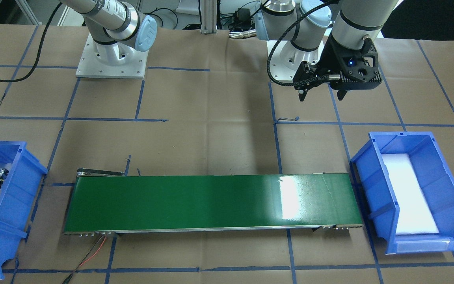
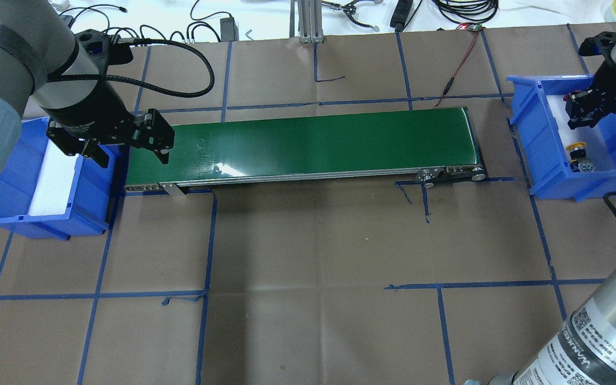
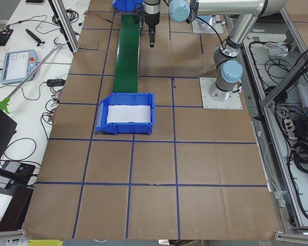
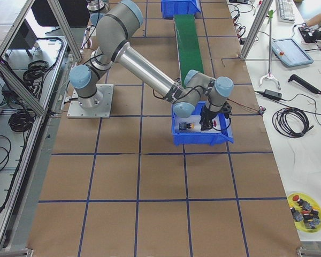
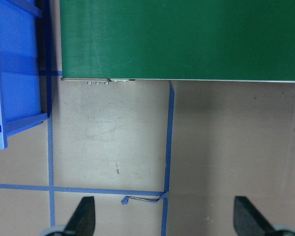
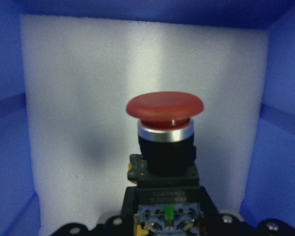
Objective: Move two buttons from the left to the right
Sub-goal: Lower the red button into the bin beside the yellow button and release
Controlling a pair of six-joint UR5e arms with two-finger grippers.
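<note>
Bin past the conveyor belt held the yellow button beside the right gripper clamping the red button; left gripper gaped empty.

The table is covered in brown paper, marked off in squares with blue tape. A long green conveyor belt lies across it, with a blue bin at either end, the left bin and the right bin. Behind the belt sit the arms' white base plates.
</note>
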